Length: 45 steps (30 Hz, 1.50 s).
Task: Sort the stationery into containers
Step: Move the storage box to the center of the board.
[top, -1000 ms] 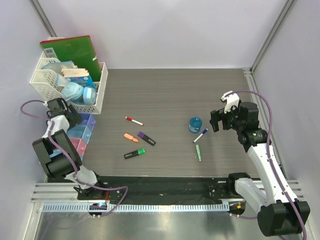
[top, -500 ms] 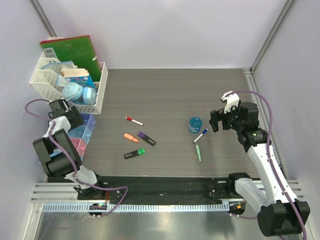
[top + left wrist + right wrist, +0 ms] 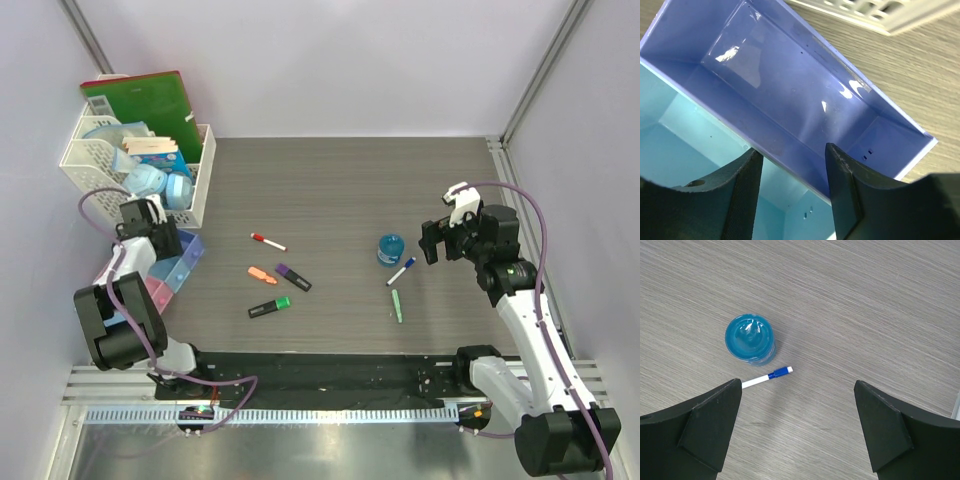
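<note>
The containers (image 3: pixel 172 265), a joined row of translucent bins, lie slanted at the left by the basket. My left gripper (image 3: pixel 158 238) straddles the wall between the purple bin (image 3: pixel 790 75) and the light blue bin (image 3: pixel 685 135), jaws (image 3: pixel 792 152) part open around that wall. On the table lie a red-capped marker (image 3: pixel 267 241), orange highlighter (image 3: pixel 262 275), purple-black highlighter (image 3: pixel 293 277), green-black highlighter (image 3: pixel 270 307), blue tape roll (image 3: pixel 390 248), blue-capped marker (image 3: pixel 401 271) and pale green pen (image 3: pixel 397 305). My right gripper (image 3: pixel 432 243) hovers open and empty (image 3: pixel 797 390) right of the tape roll (image 3: pixel 749 338) and the blue-capped marker (image 3: pixel 766 377).
A white lattice basket (image 3: pixel 205 170) with masks and papers stands at the back left, touching the bins' far end, with a green folder (image 3: pixel 140 100) behind it. Its rim shows in the left wrist view (image 3: pixel 880 12). Walls enclose the table on three sides.
My left gripper has moved right and slightly forward, and the row of bins has swung with it, its purple end now further out onto the table. The right arm has not moved.
</note>
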Each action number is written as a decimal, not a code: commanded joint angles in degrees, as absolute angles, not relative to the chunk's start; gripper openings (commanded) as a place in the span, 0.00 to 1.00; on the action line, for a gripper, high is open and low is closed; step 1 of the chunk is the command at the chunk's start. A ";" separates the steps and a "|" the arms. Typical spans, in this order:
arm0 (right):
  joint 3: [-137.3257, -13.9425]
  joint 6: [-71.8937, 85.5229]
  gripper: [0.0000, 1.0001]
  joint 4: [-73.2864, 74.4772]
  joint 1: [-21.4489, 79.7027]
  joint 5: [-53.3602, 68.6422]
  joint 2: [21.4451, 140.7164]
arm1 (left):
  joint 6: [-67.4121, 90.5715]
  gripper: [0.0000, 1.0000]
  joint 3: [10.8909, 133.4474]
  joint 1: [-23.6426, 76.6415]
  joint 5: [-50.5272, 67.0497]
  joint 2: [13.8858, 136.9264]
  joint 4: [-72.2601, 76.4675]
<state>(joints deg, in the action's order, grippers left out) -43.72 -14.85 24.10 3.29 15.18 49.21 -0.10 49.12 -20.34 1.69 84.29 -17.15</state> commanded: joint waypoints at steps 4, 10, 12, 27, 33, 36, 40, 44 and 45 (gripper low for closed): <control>-45.70 -14.33 1.00 23.03 3.34 15.38 47.99 | -6.15 0.52 47.55 -17.05 2.99 83.32 -19.86; -45.79 -14.41 1.00 23.12 3.25 15.38 47.99 | -7.29 0.51 47.72 -13.28 2.98 81.13 -23.11; -45.88 -14.33 1.00 23.12 3.25 15.38 47.99 | -7.21 0.51 48.86 -12.13 4.39 80.42 -25.38; -46.41 -14.24 1.00 23.55 3.25 14.94 47.29 | -4.57 0.47 55.19 -4.31 11.34 81.12 -31.73; -46.49 -14.15 1.00 23.64 3.25 14.94 46.93 | -3.34 0.44 55.90 -1.23 11.69 82.17 -31.91; -46.41 -14.06 1.00 23.64 3.34 14.85 47.02 | -2.03 0.43 57.38 -0.53 11.78 84.19 -31.73; -46.49 -14.15 1.00 23.82 3.25 14.94 46.76 | -0.36 0.43 58.88 1.30 11.17 86.66 -30.85; -46.67 -15.73 1.00 23.99 3.25 17.40 48.07 | -0.26 0.43 59.94 1.67 9.58 88.15 -29.01; -47.10 -16.08 1.00 24.08 3.25 18.10 48.60 | 1.22 0.42 60.38 1.67 9.23 88.24 -28.22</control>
<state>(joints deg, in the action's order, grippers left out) -43.88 -14.92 24.56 3.29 15.55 48.25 -1.08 57.65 0.78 9.50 87.44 -32.40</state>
